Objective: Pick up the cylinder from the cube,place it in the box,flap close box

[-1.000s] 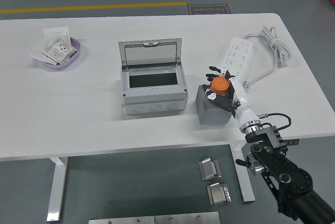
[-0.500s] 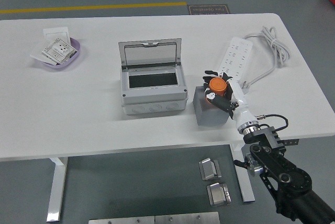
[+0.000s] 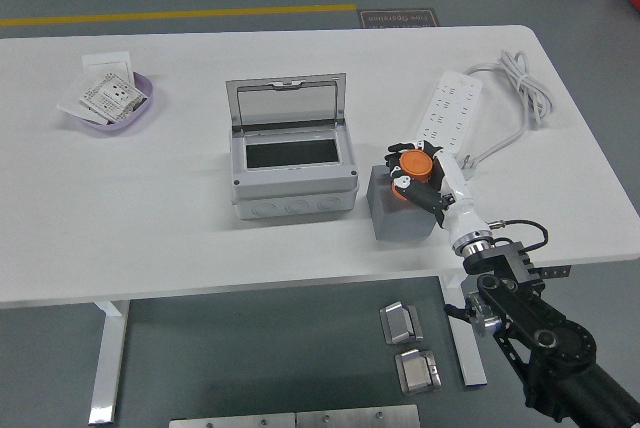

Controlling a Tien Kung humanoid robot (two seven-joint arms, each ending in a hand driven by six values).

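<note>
An orange cylinder [image 3: 416, 164] stands on top of a grey cube [image 3: 398, 210] right of the box. My right hand [image 3: 412, 172] comes in from the lower right and its black and white fingers are curled around the cylinder. The grey box [image 3: 292, 161] sits at the table's middle with its clear lid [image 3: 287, 101] flipped up at the back and a dark interior showing. The left arm is out of the picture.
A white power strip [image 3: 447, 115] with its cable [image 3: 520, 88] lies behind the cube at the right. A purple bowl [image 3: 113, 102] of small packets sits far left. The table's front edge [image 3: 250, 288] runs close below the cube.
The right hand has shifted slightly left and its fingers have closed more tightly around the orange cylinder, which has shifted a little left together with the cube.
</note>
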